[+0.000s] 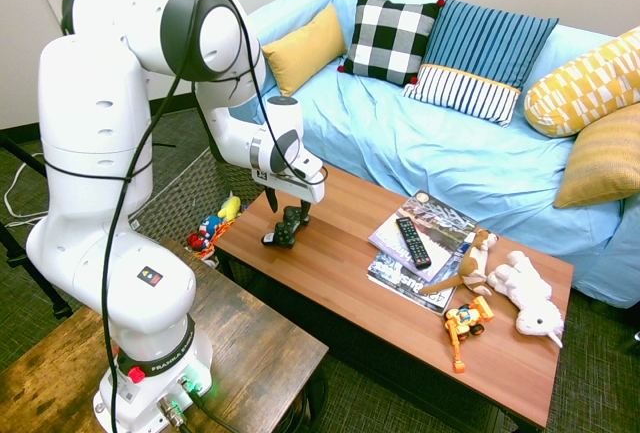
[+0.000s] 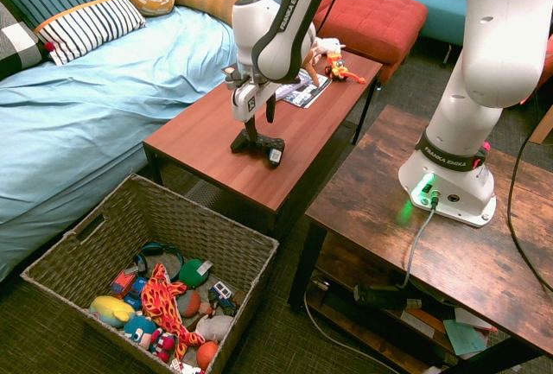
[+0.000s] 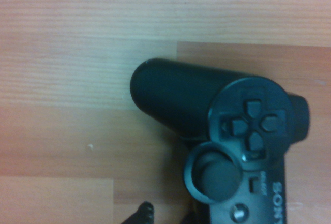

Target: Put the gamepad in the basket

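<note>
Jaws spread, pointing straight down above gamepad point(image 1: 285, 227) on bench point(image 1: 340, 263), placed to pinch its body; basket point(image 2: 78, 257) on floor beside bench for the drop.

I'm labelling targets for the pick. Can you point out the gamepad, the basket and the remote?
gamepad point(image 3: 248, 123): wrist view, on its direction pad.
basket point(image 2: 220, 237): second exterior view, on the woven rim nearest the table.
remote point(image 1: 412, 242): first exterior view, on its buttoned face.
</note>
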`<state>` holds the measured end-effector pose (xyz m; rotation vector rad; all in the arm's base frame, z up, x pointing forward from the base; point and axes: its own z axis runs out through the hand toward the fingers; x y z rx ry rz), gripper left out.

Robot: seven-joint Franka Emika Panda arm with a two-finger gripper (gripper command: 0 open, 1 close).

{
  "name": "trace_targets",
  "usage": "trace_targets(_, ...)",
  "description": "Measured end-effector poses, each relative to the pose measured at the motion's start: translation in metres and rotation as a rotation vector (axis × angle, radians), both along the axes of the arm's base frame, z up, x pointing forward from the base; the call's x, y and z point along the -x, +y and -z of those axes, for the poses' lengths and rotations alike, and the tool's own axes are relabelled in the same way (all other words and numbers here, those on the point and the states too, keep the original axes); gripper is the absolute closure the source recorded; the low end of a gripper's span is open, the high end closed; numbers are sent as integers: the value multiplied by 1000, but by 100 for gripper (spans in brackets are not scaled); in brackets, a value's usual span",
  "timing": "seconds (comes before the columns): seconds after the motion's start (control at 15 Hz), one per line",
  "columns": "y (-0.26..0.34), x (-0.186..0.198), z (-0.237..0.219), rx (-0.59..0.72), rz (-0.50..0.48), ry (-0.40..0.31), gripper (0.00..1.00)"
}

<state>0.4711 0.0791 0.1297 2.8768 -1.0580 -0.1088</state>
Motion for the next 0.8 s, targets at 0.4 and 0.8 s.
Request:
trace_targets(0.4, 1, -11, 28, -3, 31, 28, 0)
trace_targets(0.8, -12, -6, 49, -11, 55, 69, 100)
